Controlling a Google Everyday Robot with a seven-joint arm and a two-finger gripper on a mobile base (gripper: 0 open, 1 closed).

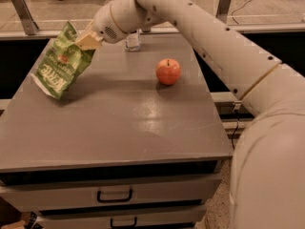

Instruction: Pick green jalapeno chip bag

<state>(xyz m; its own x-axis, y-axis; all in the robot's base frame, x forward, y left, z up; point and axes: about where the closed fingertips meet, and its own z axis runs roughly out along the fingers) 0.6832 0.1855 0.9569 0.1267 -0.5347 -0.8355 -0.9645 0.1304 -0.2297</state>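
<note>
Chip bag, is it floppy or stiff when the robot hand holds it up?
Probably floppy: the green chip bag hangs slanted and crinkled from the hand, which pinches its top corner above the left side of the table. Likely light, since one small pinch seems to carry it. It may swing if moved fast.

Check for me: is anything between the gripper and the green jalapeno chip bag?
Nothing visible is. The gripper is clamped on the upper end of the green jalapeno chip bag, which hangs tilted over the left side of the table. The apple sits apart, to the right.
</note>
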